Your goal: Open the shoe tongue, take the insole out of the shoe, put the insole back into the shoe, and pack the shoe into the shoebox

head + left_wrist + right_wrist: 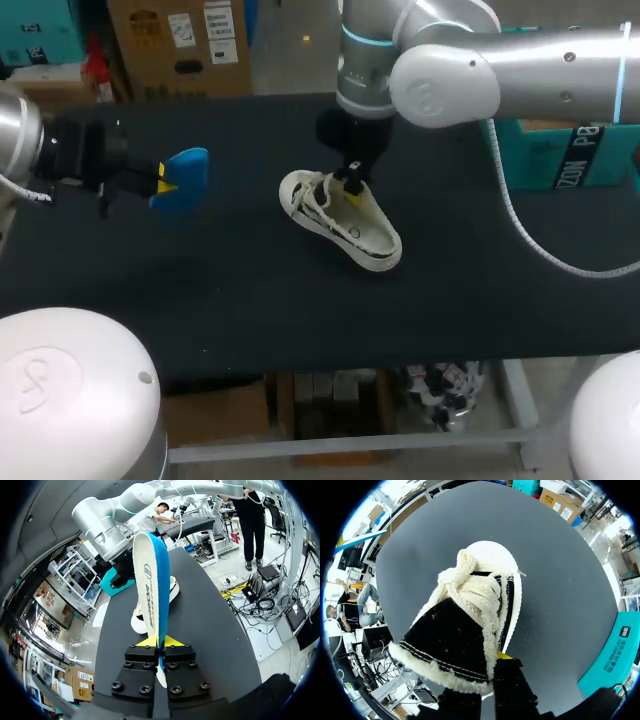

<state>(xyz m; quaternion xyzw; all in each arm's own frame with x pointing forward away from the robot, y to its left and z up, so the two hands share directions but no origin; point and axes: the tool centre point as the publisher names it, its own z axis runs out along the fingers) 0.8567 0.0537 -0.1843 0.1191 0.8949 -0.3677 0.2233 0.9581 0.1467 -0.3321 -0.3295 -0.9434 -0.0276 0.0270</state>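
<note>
Two arms share the dark tabletop (250,290). On it lies the white shoe (345,225), with your right jaws gripping its side wall. Well left of the shoe, your left jaws are clamped on one end of the blue insole (185,172), held aloft. Pinched only at its end, the insole could buckle against the shoe's collar and shove the shoe askew.

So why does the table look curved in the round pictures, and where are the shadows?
Left and right wrist views: fisheye lenses bend the table; left wrist view: the near insole looms large; head view: the black table shows no shadow under the shoe.
</note>
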